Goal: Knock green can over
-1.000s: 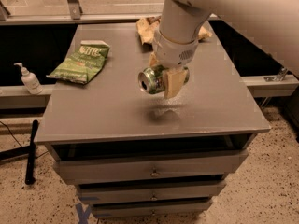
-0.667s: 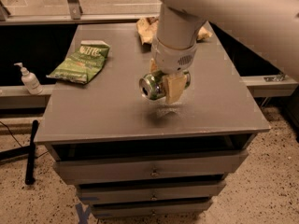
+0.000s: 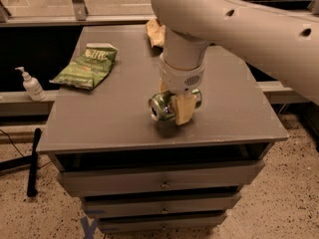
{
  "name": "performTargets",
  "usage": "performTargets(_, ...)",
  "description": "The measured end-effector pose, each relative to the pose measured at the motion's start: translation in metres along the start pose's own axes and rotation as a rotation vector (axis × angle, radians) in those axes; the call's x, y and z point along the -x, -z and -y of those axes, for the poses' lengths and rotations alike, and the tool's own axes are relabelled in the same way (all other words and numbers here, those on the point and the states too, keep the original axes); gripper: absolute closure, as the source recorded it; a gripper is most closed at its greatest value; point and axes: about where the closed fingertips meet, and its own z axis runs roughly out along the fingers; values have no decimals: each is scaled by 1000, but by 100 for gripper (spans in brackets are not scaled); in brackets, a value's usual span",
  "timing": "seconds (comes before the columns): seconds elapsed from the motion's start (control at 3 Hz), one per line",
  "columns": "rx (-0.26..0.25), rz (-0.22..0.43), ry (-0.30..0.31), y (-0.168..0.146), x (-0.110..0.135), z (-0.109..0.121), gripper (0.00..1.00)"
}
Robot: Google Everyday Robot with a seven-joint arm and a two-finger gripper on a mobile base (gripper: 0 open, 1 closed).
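Note:
The green can (image 3: 162,106) lies on its side in my gripper (image 3: 176,106), its silver top facing front-left. It is at or just above the grey table top (image 3: 114,118), near the middle of the front half. The gripper hangs straight down from the big white arm and is opening around the can. One tan finger (image 3: 183,109) shows on the near side of the can; the other is hidden behind it.
A flat green chip bag (image 3: 87,66) lies at the table's left back. A crumpled tan bag (image 3: 155,32) lies at the back edge. A white pump bottle (image 3: 31,85) stands on a ledge to the left. Drawers (image 3: 162,183) sit under the table top.
The gripper has come down with the sideways can in it, from clearly above the table to the table surface. The bags have not moved.

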Motion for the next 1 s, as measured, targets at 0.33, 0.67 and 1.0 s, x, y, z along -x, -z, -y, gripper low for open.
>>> performTargets(0.33,10,7,-22,-9,5,-1,59)
performTargets(0.67,13,11,-32,-13,9,2,36)
performTargets(1.0,16,14,-42,-13,8,3,12)
